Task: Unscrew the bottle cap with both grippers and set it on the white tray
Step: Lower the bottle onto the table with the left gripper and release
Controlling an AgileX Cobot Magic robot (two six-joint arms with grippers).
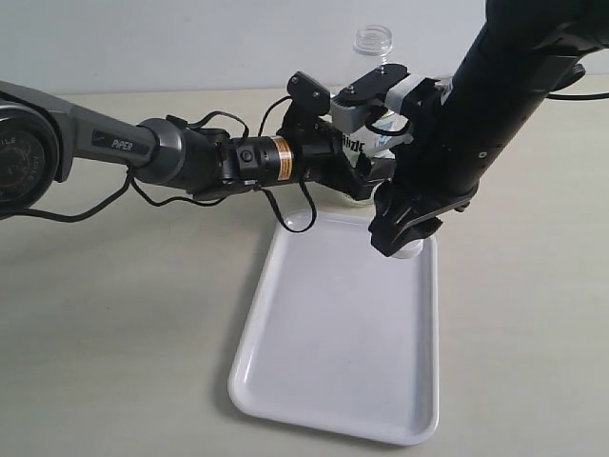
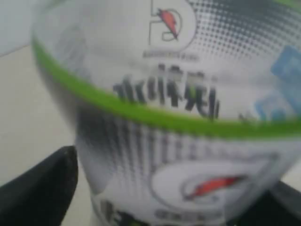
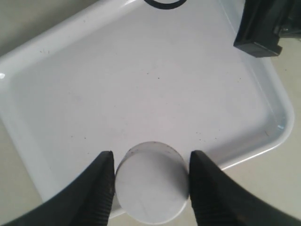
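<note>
The right gripper (image 3: 151,159) had its two ribbed black fingers (image 3: 99,193) pressed against the sides of the one bottle cap (image 3: 149,186), pinching it over the white tray (image 3: 141,84), just inside the rim at that tray's far right corner (I could not tell whether the cap touched the tray). From there the tray's glossy floor lay open all the way to its near rim. A black cable loop (image 1: 300,221) hung over the tray's far left corner.

Just beyond the tray's far rim, the left gripper (image 1: 366,171) had its fingers (image 2: 44,188) open around the one bottle (image 1: 373,43), which stood upright with its neck open. Its label carried a green band, red bolt marks and dark lettering too blurred to read. The left arm (image 1: 171,157) read "PiPER".
</note>
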